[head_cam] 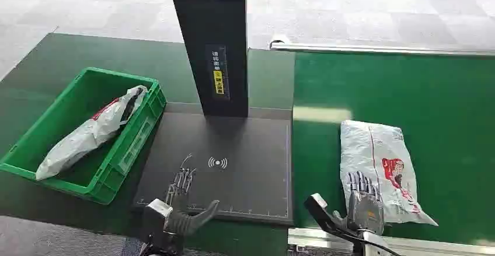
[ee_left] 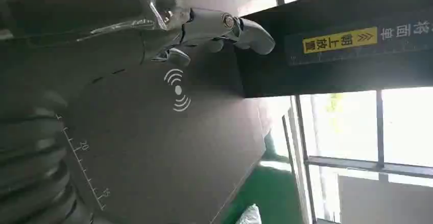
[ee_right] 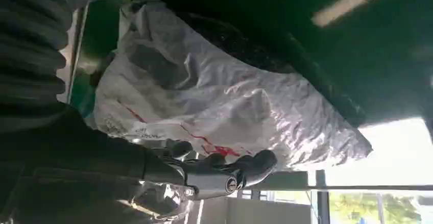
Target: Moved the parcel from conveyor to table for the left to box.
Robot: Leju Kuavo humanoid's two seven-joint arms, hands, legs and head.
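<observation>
Right hand (head_cam: 363, 200): fingers spread, laid over the near edge of the white parcel (head_cam: 380, 165) on the green conveyor (head_cam: 443, 122), no grip yet (thumb (ee_right: 255, 165) off to the side). To grab well, I'd curl under the bag's edge; film is slack and will slip. Left hand (head_cam: 181, 200) is empty, fingers apart over the dark table (head_cam: 257, 151), beside the green box (head_cam: 137, 136).

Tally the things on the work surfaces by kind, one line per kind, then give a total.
White plastic parcels: 2, one on the conveyor, one in the crate
Green crates: 1
Dark scanner pads: 1
Black scanner posts: 1
Total: 5
</observation>
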